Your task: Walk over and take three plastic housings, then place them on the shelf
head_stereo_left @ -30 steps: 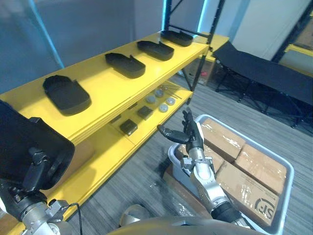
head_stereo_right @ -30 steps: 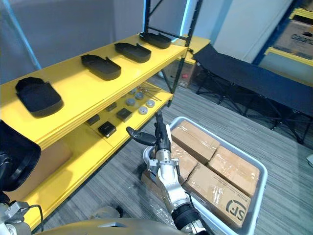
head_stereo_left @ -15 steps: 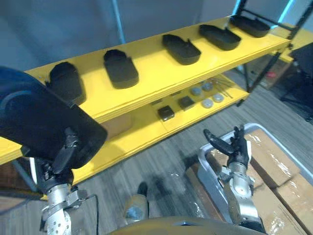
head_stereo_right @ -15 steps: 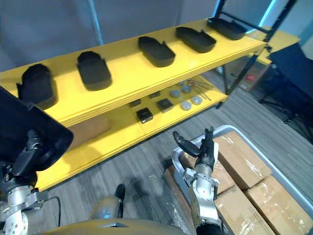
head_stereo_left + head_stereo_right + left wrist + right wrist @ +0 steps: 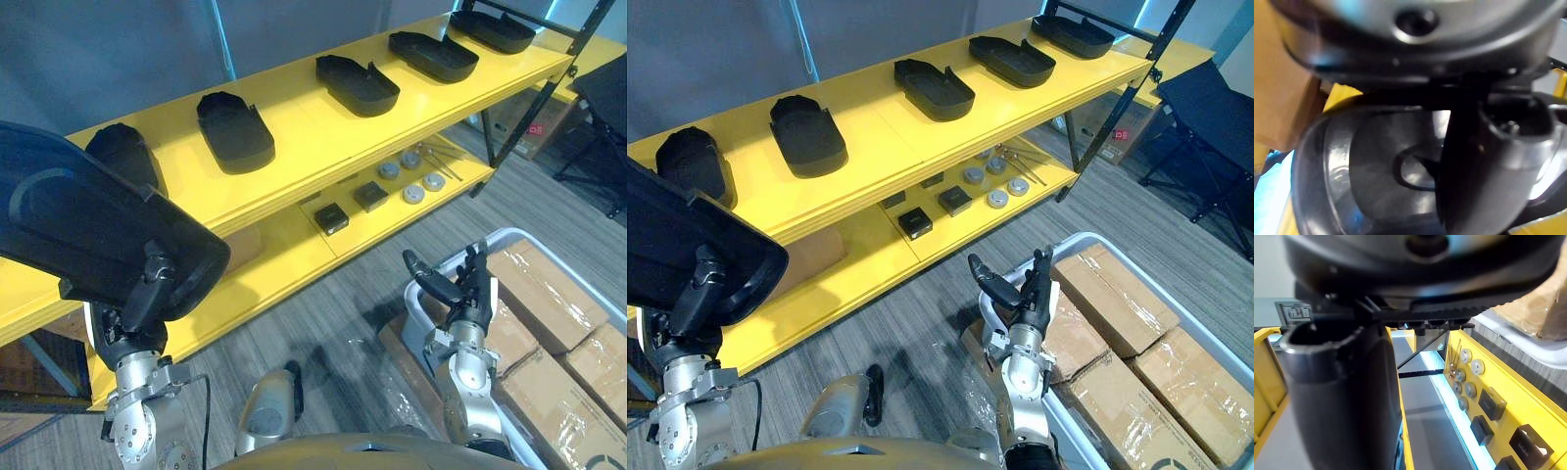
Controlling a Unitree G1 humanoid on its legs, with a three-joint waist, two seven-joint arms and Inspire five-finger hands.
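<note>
At the same height as a second ago, the black plastic housing (image 5: 88, 220) is now level with the yellow shelf's (image 5: 304, 127) top board, gripped in the left hand (image 5: 142, 304). Other housings (image 5: 235, 132) lie along that board. Over the bin (image 5: 509, 235) of boxes, the right hand (image 5: 462, 294) holds its fingers straight.

The yellow shelf (image 5: 294, 147) carries five black plastic housings (image 5: 235, 132) in a row, apart, on its top board. Its lower board (image 5: 284, 257) holds small black blocks (image 5: 331, 216), round grey discs (image 5: 412, 194) and a cardboard box (image 5: 813, 257).

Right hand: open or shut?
Open: the right hand has straight fingers, its thumb spread to the side, and nothing held between them.
</note>
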